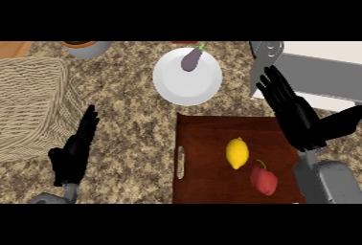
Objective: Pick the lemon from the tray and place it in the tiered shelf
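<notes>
Lemon (237, 153) lies untouched on the dark tray (205, 139), long axis running twelve to six. At the far left, the left hand (74, 150) rests with fingers straight and released, well apart at the lemon's nine o'clock. The right hand (293, 112), fingers also straight and holding nothing, hovers nearer, at the lemon's two o'clock. Its reach looks shorter. The tiered shelf (311, 72) stands at the lemon's one o'clock.

The lemon (237, 152) lies on the brown tray (205, 143) beside the open right hand (293, 112).
</notes>
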Tool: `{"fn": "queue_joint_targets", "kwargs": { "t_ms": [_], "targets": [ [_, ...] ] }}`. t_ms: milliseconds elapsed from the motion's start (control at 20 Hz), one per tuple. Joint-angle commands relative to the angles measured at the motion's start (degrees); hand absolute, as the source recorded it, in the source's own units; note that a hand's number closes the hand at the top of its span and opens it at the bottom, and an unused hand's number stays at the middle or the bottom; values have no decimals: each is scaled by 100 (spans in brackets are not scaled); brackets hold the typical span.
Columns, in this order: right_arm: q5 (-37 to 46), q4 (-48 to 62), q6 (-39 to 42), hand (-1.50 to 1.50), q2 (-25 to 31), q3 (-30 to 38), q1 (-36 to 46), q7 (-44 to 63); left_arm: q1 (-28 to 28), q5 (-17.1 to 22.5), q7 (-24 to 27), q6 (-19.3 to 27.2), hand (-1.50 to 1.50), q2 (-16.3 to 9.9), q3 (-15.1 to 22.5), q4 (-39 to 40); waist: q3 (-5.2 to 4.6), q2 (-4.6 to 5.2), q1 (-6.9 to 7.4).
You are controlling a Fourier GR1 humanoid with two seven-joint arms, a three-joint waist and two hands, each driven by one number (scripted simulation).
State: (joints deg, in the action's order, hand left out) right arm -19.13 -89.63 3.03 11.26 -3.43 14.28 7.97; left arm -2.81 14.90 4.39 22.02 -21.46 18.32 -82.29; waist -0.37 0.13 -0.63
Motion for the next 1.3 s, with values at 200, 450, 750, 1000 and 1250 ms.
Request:
{"fn": "queue_joint_targets", "kwargs": {
  "t_ms": [200, 450, 750, 1000, 1250],
  "targets": [
    [1948, -783, -1686, 150, 1175, 922, -922, -190, 452, 571, -671, -216, 0, -237, -451, 518, -8, -97, -442],
    [2750, -197, -2751, 150, 1172, 1362, -2443, 655, 577, 1069, -1067, -626, 0, -329, -609, 444, 20, -51, -394],
    [3125, -2360, -2557, -150, 711, 614, -4263, 284, -87, 1052, -1231, -1015, 0, -133, -627, 1099, 28, -23, -120],
    [3235, -3918, -1803, -150, 1210, 208, -4650, 1641, 49, 1048, -1488, -1032, 0, -211, -627, 762, 25, -28, -37],
    [3933, -4691, -1400, -150, 1409, -356, -4054, 3524, -32, 951, -1749, -1019, 0, -219, -584, 539, 24, -4, 101]
  ]
}}
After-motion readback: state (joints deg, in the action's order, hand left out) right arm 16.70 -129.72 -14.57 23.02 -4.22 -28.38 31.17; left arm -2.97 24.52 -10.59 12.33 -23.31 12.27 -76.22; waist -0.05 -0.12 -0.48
